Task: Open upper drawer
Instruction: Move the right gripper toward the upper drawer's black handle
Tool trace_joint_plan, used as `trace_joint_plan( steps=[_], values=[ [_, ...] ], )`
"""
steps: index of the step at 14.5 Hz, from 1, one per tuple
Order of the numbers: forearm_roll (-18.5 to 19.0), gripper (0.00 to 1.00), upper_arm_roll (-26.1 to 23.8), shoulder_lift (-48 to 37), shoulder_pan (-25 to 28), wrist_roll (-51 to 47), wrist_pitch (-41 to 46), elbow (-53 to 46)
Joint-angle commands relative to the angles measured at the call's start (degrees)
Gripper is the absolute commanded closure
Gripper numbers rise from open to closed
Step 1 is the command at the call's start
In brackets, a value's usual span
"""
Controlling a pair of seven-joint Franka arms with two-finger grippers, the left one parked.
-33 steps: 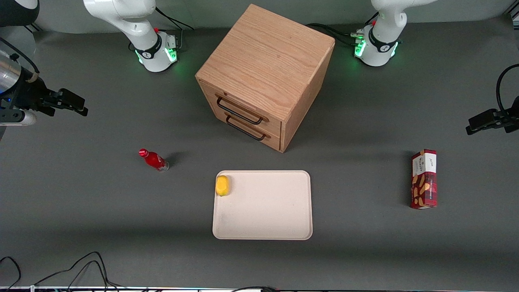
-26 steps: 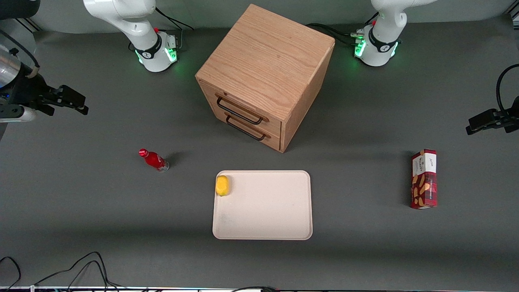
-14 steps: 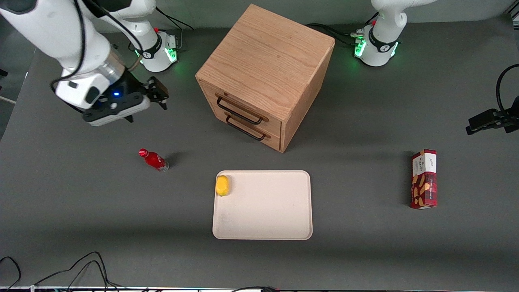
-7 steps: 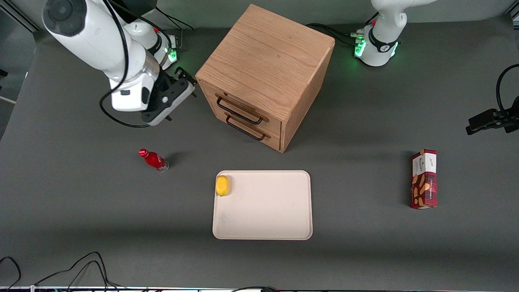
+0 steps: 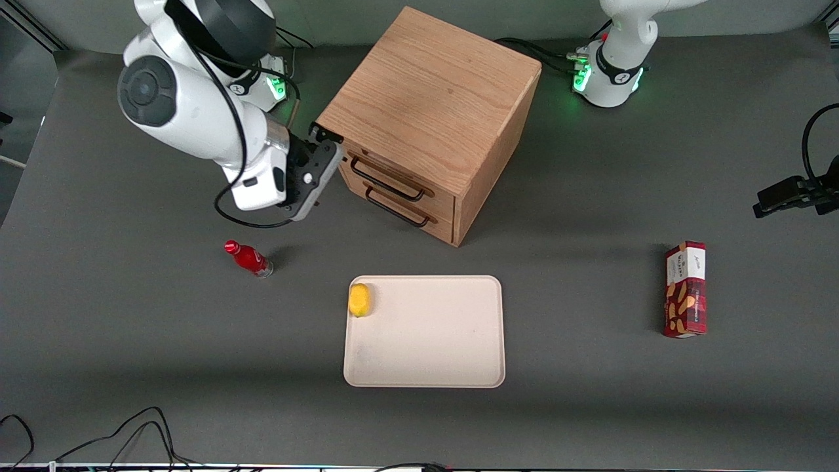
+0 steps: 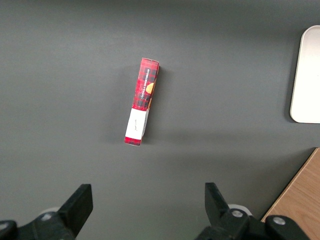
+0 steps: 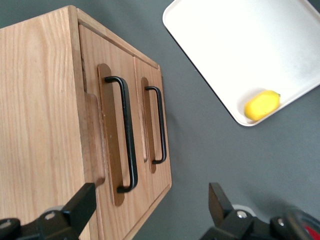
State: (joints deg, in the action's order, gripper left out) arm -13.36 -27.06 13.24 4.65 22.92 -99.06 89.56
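Observation:
The wooden cabinet (image 5: 429,92) stands at the table's middle, its two drawers facing the working arm's end. The upper drawer (image 5: 400,176) is closed, flush with the drawer below it, and carries a long black bar handle (image 5: 387,183). My right gripper (image 5: 326,139) hovers open at the cabinet's front corner, close to the end of that handle and touching nothing. The right wrist view shows the upper drawer (image 7: 92,70) and its handle (image 7: 129,135) ahead of the open gripper (image 7: 150,205), with the handle's end just short of the gap between the fingers.
The lower drawer's handle (image 5: 396,213) sits just under the upper one. A red bottle (image 5: 248,258) stands nearer the camera than my gripper. A cream tray (image 5: 426,341) holds a lemon (image 5: 359,299). A red snack box (image 5: 685,288) lies toward the parked arm's end.
My right arm has swung in from the working arm's end of the table to the cabinet, bringing the open gripper up to the upper drawer's handle end. The drawers have not moved.

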Motion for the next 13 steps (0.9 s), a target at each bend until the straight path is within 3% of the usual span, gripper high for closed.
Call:
trace_joint_plan(
  steps=[1, 13],
  values=[
    [-1.2, 0.00, -1.4, 0.7, 0.5, 1.5, -4.1, 2.6],
    [-1.1, 0.00, -3.9, -0.1, 0.5, 3.7, -14.9, 12.3]
  ],
)
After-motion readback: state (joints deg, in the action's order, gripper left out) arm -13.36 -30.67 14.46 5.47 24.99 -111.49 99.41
